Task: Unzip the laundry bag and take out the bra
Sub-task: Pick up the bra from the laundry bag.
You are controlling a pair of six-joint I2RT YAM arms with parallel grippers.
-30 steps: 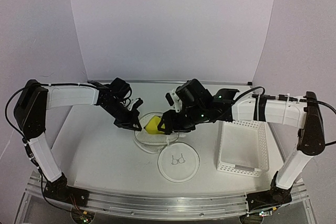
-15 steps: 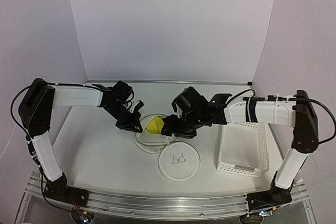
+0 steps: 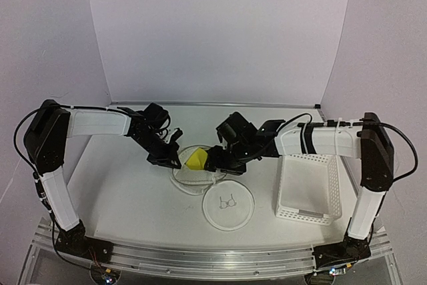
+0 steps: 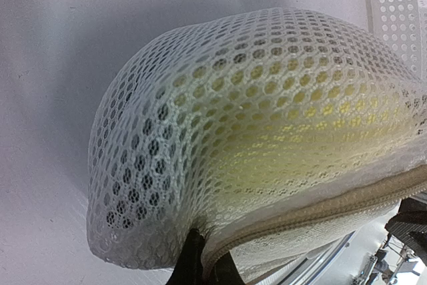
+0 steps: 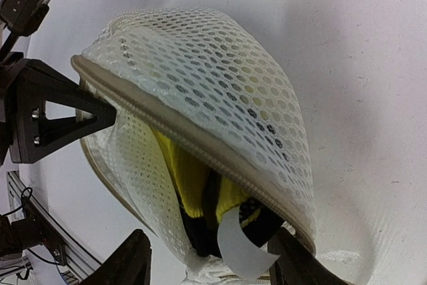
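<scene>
At the top view's centre, the right gripper [image 3: 215,163] had sunk to the mouth of the unzipped laundry bag [image 3: 193,181] on the worktop [image 3: 120,185], spread astride the yellow bra [image 3: 195,159]. The left gripper [image 3: 171,159] pinched the bag's rim. Pulling the bra out looked next.

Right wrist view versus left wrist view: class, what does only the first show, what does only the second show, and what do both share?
Only the right wrist view: the laundry bag unzipped, the yellow bra bare in its mouth, a white tag, the right gripper open. Only the left wrist view: the white perforated basket. Both: the bag's honeycomb mesh, its beige zip band, yellow inside, the left gripper shut on the rim.
</scene>
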